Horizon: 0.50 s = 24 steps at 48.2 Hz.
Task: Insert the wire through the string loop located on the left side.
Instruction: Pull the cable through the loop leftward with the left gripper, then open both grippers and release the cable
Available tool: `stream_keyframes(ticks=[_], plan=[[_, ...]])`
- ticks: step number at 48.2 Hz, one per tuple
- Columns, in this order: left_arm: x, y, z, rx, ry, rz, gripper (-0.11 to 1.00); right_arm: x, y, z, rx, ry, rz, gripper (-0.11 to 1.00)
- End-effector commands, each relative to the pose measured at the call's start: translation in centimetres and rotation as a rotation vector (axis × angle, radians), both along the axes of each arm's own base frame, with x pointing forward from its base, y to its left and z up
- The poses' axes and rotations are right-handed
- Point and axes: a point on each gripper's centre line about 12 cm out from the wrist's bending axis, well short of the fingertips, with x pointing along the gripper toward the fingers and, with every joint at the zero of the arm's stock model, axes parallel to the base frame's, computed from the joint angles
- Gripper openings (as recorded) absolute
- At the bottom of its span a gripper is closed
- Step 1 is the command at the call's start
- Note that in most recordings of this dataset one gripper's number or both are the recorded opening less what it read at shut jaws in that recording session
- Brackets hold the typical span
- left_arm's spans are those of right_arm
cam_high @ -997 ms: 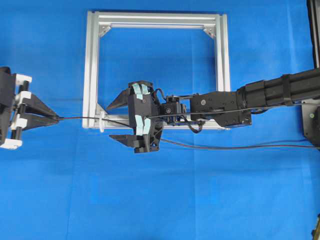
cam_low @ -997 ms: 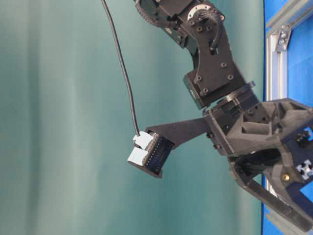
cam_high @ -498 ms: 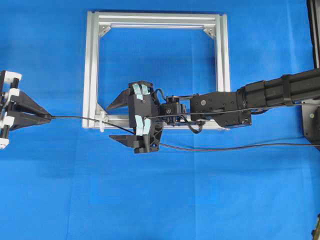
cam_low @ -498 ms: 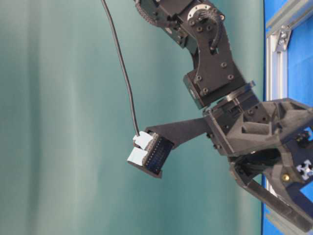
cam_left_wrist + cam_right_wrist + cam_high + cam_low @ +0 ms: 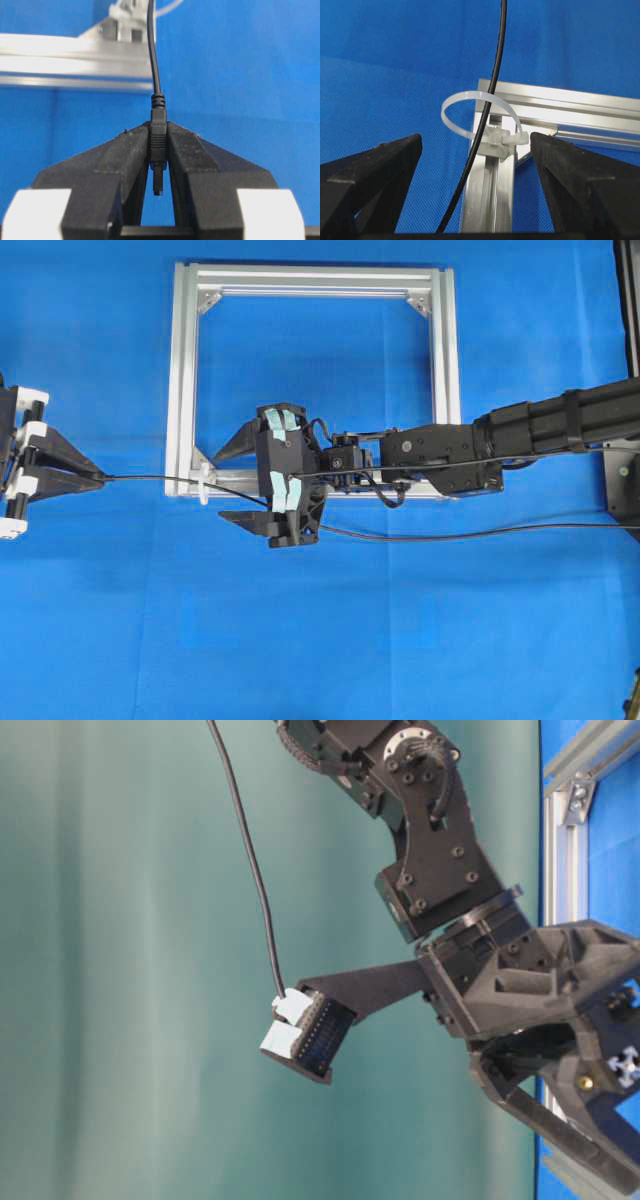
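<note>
Your right arm (image 5: pixel 520 435) is matte black throughout, built of boxy segments studded with small screws, with thin black cables (image 5: pixel 390 490) looping along its wrist and pale teal tape strips on the gripper housing. Its right gripper (image 5: pixel 235 482) ends in two long, black, wedge-shaped fingers (image 5: pixel 370 170), and in the table-level view you can see a ribbed black block with pale strips of tape on it, plus a brass-coloured fitting low on the housing. Your left gripper (image 5: pixel 98 477) has the same tapering black fingers (image 5: pixel 115 160), set on white blocks (image 5: pixel 35 212) at their base.
</note>
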Motion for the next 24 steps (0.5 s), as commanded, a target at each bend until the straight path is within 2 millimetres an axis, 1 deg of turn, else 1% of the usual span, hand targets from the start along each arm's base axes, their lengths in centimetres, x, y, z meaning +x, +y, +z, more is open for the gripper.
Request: stream_keyframes(ticks=[1,3,4,12,14,16,18,24], plan=[[0.59,0.21,0.26,0.000,0.002,0.016,0.09,0.28,0.15,1.97,0.005,-0.047,0.000,0.91],[0.69,0.30,0.20,0.002,0.007,0.021,0.13,0.32,0.08,2.02,0.006,-0.049,-0.001,0.91],[0.69,0.33,0.12,0.002,0.012,0.023,0.17,0.28,0.15,1.95,0.005,-0.046,0.000,0.91],[0.84,0.48,-0.05,0.003,0.026,0.033,0.67,0.30,0.15,1.97,0.005,-0.044,0.000,0.91],[0.84,0.51,0.00,0.002,0.023,0.034,0.78,0.25,0.15,1.98,0.005,-0.043,0.000,0.91],[0.82,0.48,0.07,0.003,0.020,0.032,0.86,0.25,0.15,1.98,0.005,-0.043,0.000,0.91],[0.81,0.48,0.16,0.002,0.015,0.032,0.88,0.25,0.15,2.05,0.005,-0.044,0.000,0.91],[0.80,0.48,0.56,0.000,-0.005,0.032,0.82,0.20,0.15,2.70,0.006,-0.055,0.000,0.91]])
